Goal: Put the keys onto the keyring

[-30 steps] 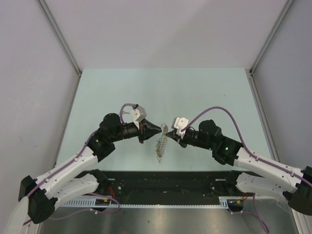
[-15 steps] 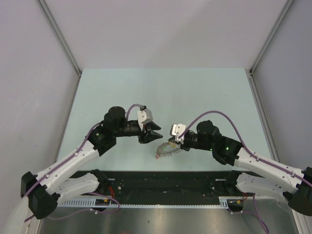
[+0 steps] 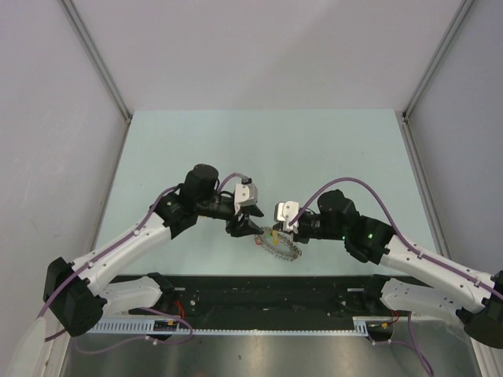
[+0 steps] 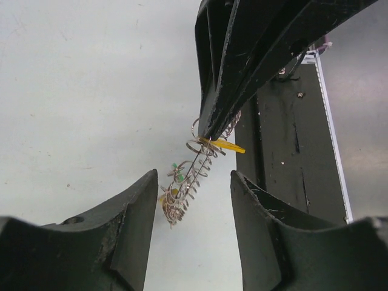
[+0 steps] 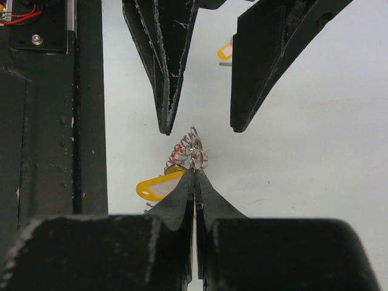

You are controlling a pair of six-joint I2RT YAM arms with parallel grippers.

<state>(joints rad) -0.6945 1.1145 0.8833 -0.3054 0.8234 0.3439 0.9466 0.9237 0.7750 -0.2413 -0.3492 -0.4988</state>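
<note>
Metal keyring [image 4: 182, 185] | hangs clenched in right tool [image 5: 194, 171] tips | left tool [image 5: 201, 128] released, spread just beside it

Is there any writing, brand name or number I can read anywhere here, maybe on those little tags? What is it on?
No readable text in any view.
Yellow plastic tag on the metal keyring: it has a white insert, but no writing can be made out.
Small green tags on the same ring: too small to read.
Another yellow tag farther back: too blurred to read.
</note>
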